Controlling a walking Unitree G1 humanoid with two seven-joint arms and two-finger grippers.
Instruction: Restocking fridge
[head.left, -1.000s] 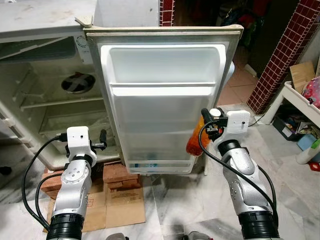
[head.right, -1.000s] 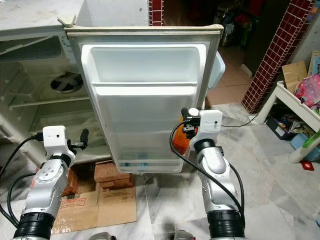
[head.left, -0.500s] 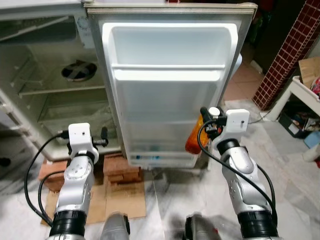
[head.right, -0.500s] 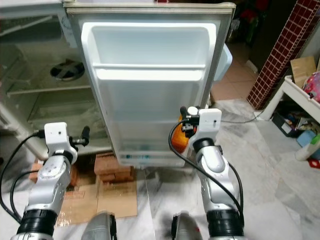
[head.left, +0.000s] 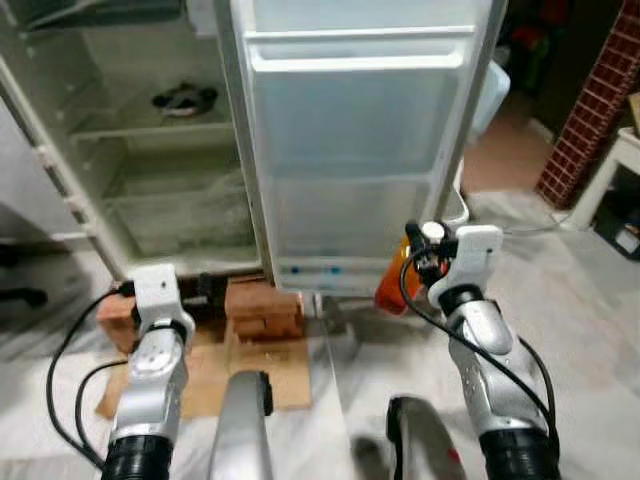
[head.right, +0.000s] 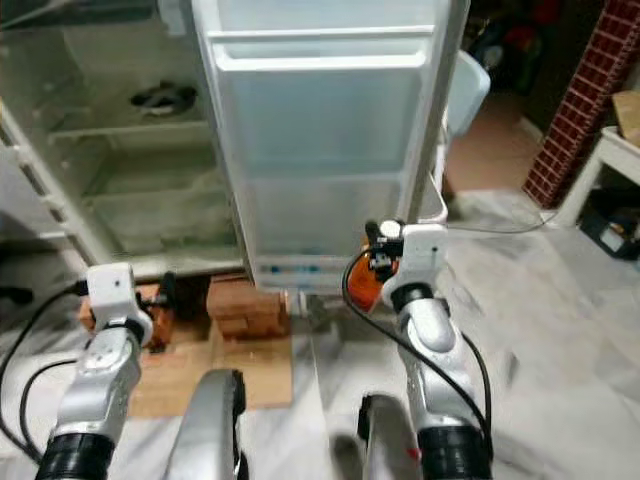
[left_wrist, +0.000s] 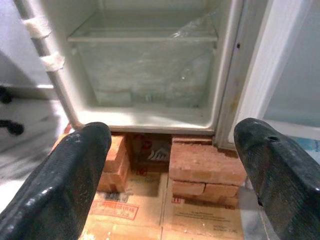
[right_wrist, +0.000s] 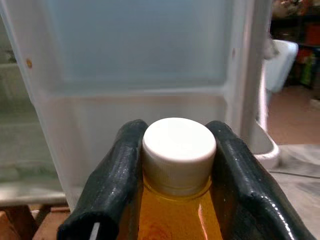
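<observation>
The right hand (right_wrist: 175, 165) is clamped on an orange bottle (right_wrist: 175, 225), its two black fingers (right_wrist: 112, 180) pressed against either side of the neck just under the white cap (right_wrist: 179, 150). In the head views the bottle (head.left: 392, 285) hangs below that hand, in front of the lower part of the open fridge door (head.left: 360, 150), near the door's outer edge and above the marble floor (head.left: 580, 330). The left hand (left_wrist: 170, 165) holds nothing; its fingers (left_wrist: 65, 185) are spread wide apart, pointing toward the base of the fridge (head.left: 150, 180). Between them show the clear drawer (left_wrist: 145, 70) at the bottom of the fridge compartment, and below it the red bricks (left_wrist: 205, 170) that prop the fridge up, resting on flattened cardboard (left_wrist: 145, 210). A shelf (head.left: 150, 125) inside the fridge carries a round dish with something in it
</observation>
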